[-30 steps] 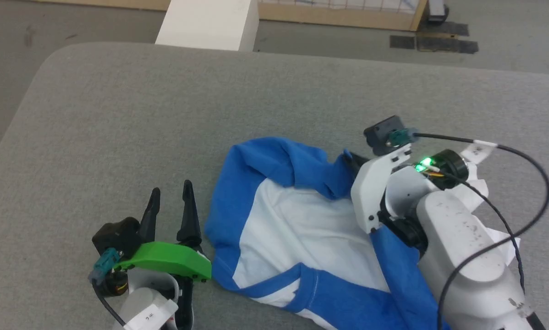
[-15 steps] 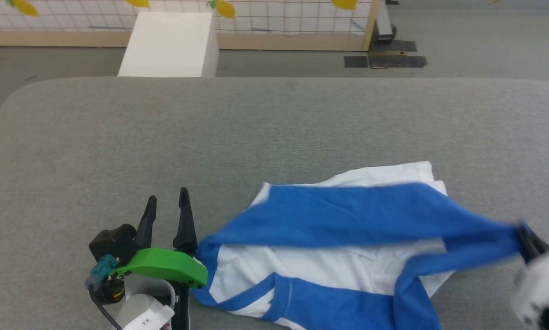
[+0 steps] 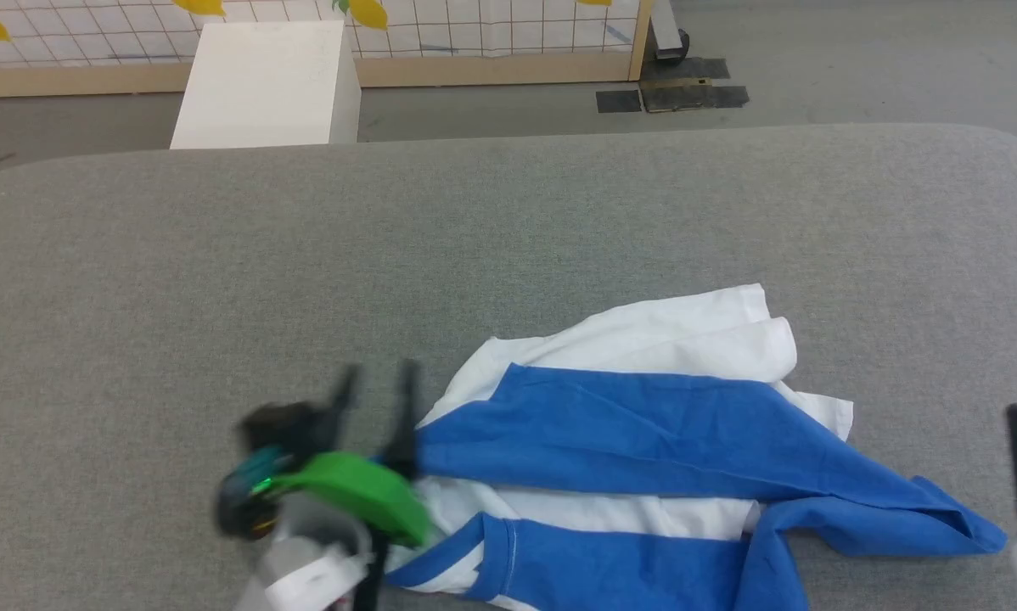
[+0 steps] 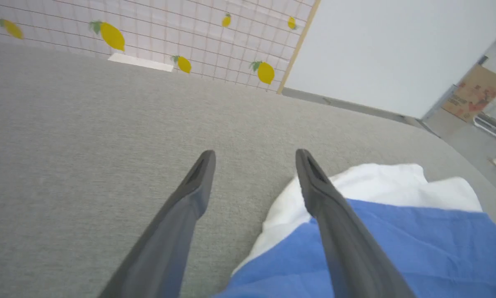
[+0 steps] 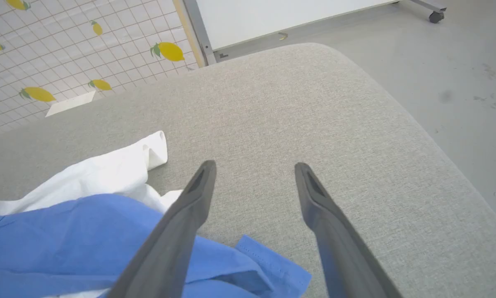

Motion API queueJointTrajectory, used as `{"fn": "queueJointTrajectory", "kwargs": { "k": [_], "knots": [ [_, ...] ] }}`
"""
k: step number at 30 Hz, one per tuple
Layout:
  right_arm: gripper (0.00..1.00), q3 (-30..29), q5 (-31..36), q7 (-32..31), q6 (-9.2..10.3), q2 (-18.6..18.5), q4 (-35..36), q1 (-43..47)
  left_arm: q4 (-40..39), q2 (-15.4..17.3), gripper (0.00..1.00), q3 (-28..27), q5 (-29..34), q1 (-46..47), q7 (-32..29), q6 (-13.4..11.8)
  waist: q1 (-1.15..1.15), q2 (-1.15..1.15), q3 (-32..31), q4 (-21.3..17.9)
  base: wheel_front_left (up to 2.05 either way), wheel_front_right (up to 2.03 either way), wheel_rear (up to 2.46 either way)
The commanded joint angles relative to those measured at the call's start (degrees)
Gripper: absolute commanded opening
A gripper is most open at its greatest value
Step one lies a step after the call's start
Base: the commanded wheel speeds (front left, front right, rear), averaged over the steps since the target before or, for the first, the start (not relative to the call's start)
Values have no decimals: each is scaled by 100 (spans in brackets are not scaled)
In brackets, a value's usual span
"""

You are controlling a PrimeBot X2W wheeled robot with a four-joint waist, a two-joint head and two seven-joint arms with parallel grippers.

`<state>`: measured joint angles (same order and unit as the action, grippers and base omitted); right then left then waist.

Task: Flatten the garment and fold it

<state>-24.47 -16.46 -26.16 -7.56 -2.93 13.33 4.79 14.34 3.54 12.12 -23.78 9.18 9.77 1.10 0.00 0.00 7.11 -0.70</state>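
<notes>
Lying bunched in lower right of head view, garment (image 3: 644, 424) rests on bench (image 3: 508, 221), blue layer over white. Left jaws open at its frame-left edge; right jaws open beside blue tip. Risk: pinching doubled layers locks creases in.

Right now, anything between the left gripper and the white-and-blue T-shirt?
Nothing visible. The open left gripper hangs at the edge of the soft white T-shirt with blue sleeves, one finger over the cloth, grey fabric tabletop under the other.
</notes>
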Motion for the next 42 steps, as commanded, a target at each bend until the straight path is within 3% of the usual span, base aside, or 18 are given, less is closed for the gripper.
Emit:
{"fn": "queueJointTrajectory", "kwargs": {
  "k": [1,6,10,14,18,25,26,28,29,37,42],
  "knots": [
    [100,-114,39,66,8,3,21,-96,-8,68,100,273,140,201,-363,169,0,0,8,23,0,0,0],
    [100,-377,203,103,8,4,-37,-190,-84,328,100,1641,367,829,-2398,580,0,0,55,101,0,0,0],
    [100,-304,137,97,8,4,-156,-200,-296,440,100,2668,129,1413,-3279,633,0,0,128,100,0,0,0],
    [100,-171,44,129,8,4,-265,-238,-192,503,100,3542,-328,2005,-3595,636,0,0,254,42,0,0,0],
    [100,-129,45,173,8,5,-350,-307,238,385,100,4303,-822,2618,-3518,637,0,0,392,-50,0,0,0],
    [100,-152,107,202,8,5,-388,-354,963,251,100,4993,-1363,3095,-3321,637,0,0,492,-147,0,0,0],
    [100,-154,107,205,8,5,-398,-360,1057,239,91,5059,-1416,3144,-3269,638,0,0,495,-153,0,0,0],
    [100,-161,105,215,8,5,-413,-365,1145,210,4,5125,-1545,3208,-3061,638,0,0,496,-156,0,0,0],
    [100,-167,109,221,8,5,-419,-362,1180,198,0,5135,-1622,3230,-2984,638,0,0,493,-149,0,0,0],
    [100,-221,218,240,8,5,-487,-260,1235,262,0,4519,-2282,3417,-2216,599,0,0,256,72,0,0,0],
    [100,-190,233,205,8,5,-528,-159,1228,437,0,4577,-2331,3405,-2435,566,0,0,91,252,0,0,0]
  ]
}}
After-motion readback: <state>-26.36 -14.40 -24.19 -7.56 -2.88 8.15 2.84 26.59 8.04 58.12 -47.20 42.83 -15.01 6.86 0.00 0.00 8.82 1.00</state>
